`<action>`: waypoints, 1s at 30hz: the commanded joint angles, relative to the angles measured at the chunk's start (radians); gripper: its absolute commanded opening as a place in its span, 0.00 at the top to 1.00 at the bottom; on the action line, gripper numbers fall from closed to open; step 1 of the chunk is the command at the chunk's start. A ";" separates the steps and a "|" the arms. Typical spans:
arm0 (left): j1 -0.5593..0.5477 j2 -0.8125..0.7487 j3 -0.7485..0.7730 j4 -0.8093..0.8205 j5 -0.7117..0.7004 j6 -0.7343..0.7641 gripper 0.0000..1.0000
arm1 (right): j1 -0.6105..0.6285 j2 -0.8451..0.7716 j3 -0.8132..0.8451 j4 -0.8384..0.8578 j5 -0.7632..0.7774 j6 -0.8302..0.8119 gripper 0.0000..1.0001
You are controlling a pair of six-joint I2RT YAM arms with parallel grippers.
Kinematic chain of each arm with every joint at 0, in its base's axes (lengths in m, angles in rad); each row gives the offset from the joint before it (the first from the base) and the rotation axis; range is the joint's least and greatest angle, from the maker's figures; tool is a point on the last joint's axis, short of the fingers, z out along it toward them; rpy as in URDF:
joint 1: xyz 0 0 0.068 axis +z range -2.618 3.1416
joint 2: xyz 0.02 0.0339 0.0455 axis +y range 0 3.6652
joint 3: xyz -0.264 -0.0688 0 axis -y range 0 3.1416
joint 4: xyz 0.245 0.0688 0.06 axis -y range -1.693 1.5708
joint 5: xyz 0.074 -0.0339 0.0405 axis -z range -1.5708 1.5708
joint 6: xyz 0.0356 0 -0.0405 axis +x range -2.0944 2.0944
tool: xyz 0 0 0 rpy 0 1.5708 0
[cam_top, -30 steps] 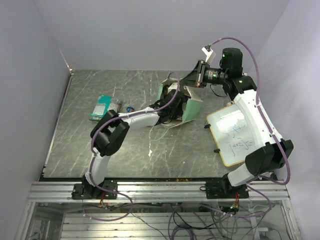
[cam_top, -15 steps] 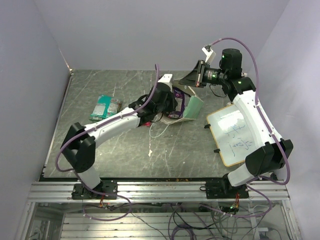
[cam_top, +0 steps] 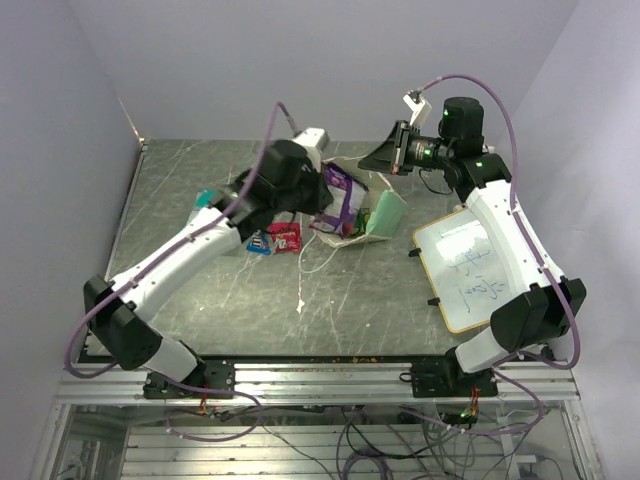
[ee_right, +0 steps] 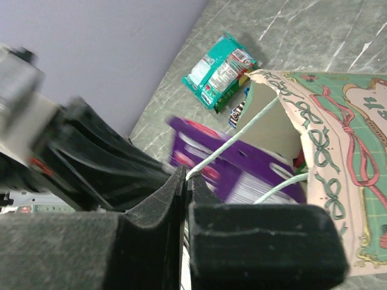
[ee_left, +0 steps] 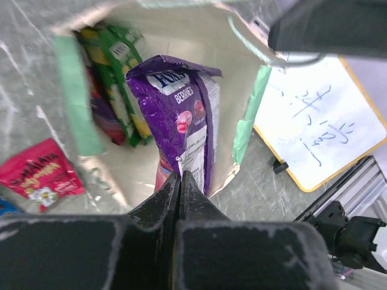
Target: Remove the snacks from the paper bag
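Note:
The paper bag (cam_top: pixel 375 215) stands open mid-table, its mint sides facing left and right. My right gripper (cam_top: pixel 366 163) is shut on its white string handle (ee_right: pixel 242 138), pinched at the fingertips (ee_right: pixel 188 176) above the bag (ee_right: pixel 338 139). My left gripper (cam_top: pixel 325 194) is shut on a purple berry candy bag (cam_top: pixel 341 192), holding it over the bag's mouth (ee_left: pixel 181 121). Inside the bag lie green packets (ee_left: pixel 118 57). On the table to the left lie a red packet (cam_top: pixel 285 237), a blue bar (cam_top: pixel 258 242) and green bags (ee_right: pixel 221 67).
A wood-framed whiteboard (cam_top: pixel 465 270) lies right of the bag, under the right arm. A loose white string (cam_top: pixel 303 275) trails on the table in front of the bag. Walls close in on the left, back and right.
The left arm has pulled out of the paper bag and risen up and to the left with the purple candy bag. The red packet and blue bar now show. The right gripper has stayed put.

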 commanded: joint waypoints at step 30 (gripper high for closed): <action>0.732 0.178 0.321 -0.579 0.070 0.394 0.93 | 0.043 0.048 0.084 -0.118 -0.023 -0.082 1.00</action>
